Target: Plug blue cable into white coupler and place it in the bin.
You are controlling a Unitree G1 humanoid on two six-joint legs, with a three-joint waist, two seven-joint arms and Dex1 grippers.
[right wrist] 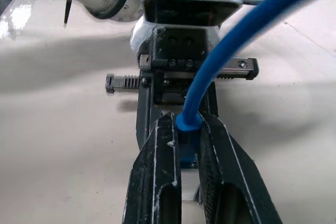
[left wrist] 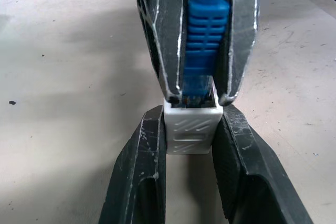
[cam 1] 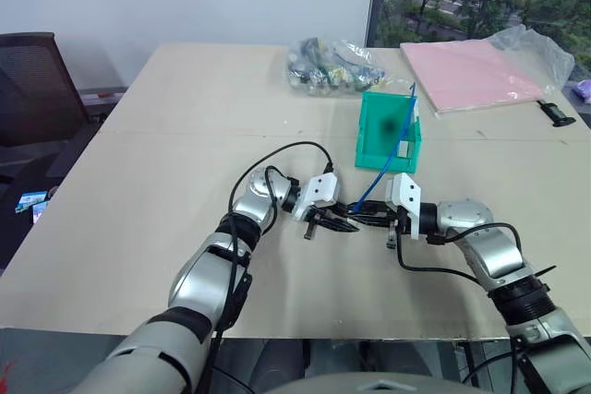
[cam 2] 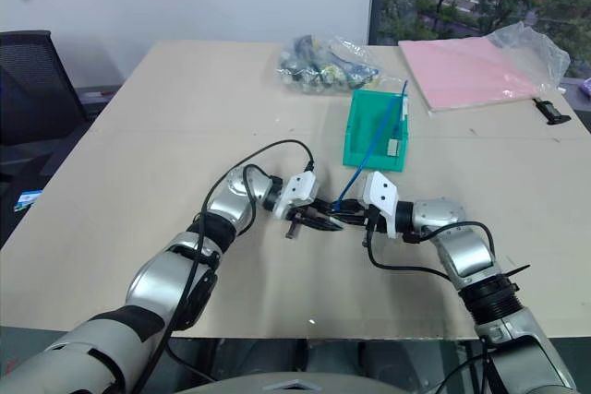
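Asker: Progress on the plugging?

Describer: Midway, by the look of it. Two grippers tip to tip over the near middle of the table [cam 1: 185, 117]. Left gripper [cam 1: 338, 223] clamped on the white coupler [left wrist: 191, 129], one black finger on each side of the little cube. Right gripper [right wrist: 186, 124] pinched tight on the ribbed boot of the blue cable [left wrist: 207, 30], just behind the plug.

Asker: Plug in the socket, or short of it?

Describer: At the mouth and seemingly partway inside (clear tip showing between boot and white rim). Hard to say whether fully seated. Probably needs a last push straight along the socket.

Asker: And the rest of the cable?

Describer: Rising from the right gripper in a blue arc, far and rightward, up to the bin [cam 1: 374, 131] and over its wall. Far end apparently sticking up in the air, though too small to tell for sure.

Asker: Bin's place?

Describer: Upright, teal-green, just beyond the grippers and slightly right, apart from both. Farther back, a clear bag of mixed cables [cam 1: 332, 64], well away from either arm.

Asker: Left to do, then?

Describer: Finishing the insertion, then carrying the joined pair up and over into the bin and letting go. Neither done yet, judging from coupler and plug both held just above the table, outside the bin.
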